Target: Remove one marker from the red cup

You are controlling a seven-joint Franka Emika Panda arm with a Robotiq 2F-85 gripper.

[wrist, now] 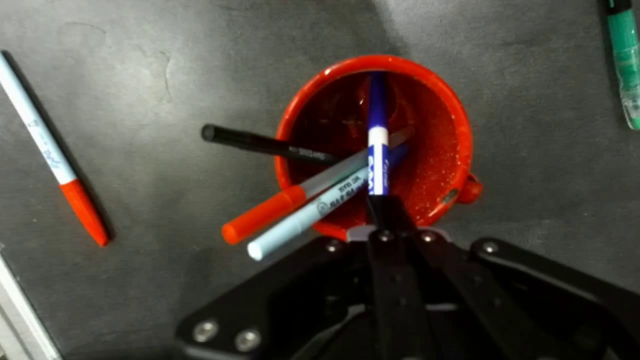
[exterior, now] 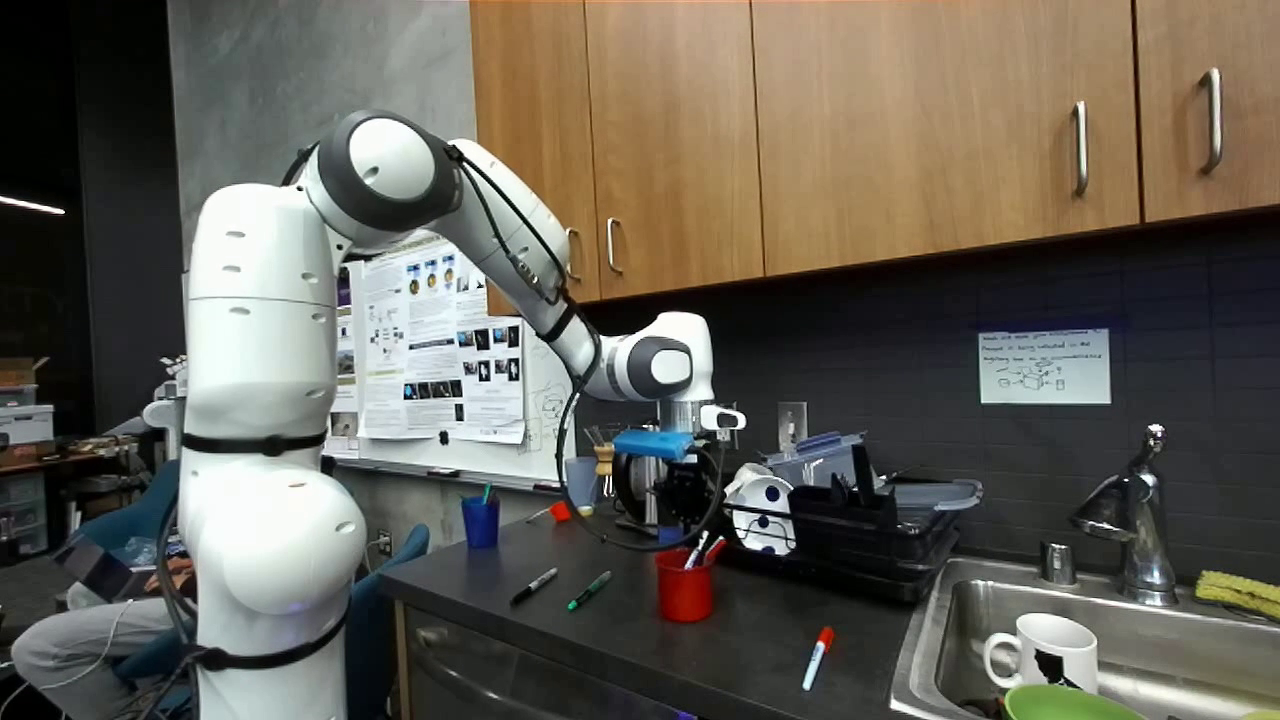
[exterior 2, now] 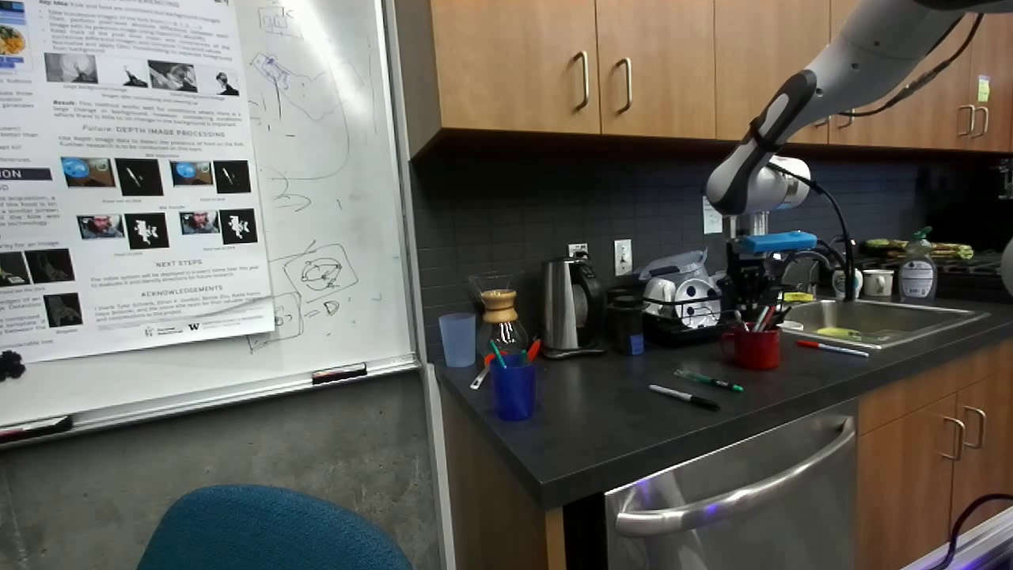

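Observation:
The red cup stands upright on the dark counter in both exterior views (exterior: 685,597) (exterior 2: 757,351) and in the wrist view (wrist: 464,131). Inside it lean a black marker (wrist: 250,141), a red-capped marker (wrist: 265,215), a light grey marker (wrist: 290,232) and a blue-and-white marker (wrist: 378,155). My gripper (wrist: 384,212) is over the cup's near rim, with its fingers together on the upper end of the blue-and-white marker. That marker's lower part is still inside the cup. The gripper also shows above the cup in both exterior views (exterior: 688,510) (exterior 2: 744,309).
On the counter lie a red-capped marker (exterior: 817,660), a green marker (exterior: 590,590) and a black-capped marker (exterior 2: 683,397). A blue cup (exterior 2: 514,393) stands near the counter's end. A black dish rack (exterior: 850,540) is behind the red cup. The sink (exterior: 925,640) holds a white mug (exterior: 1050,650).

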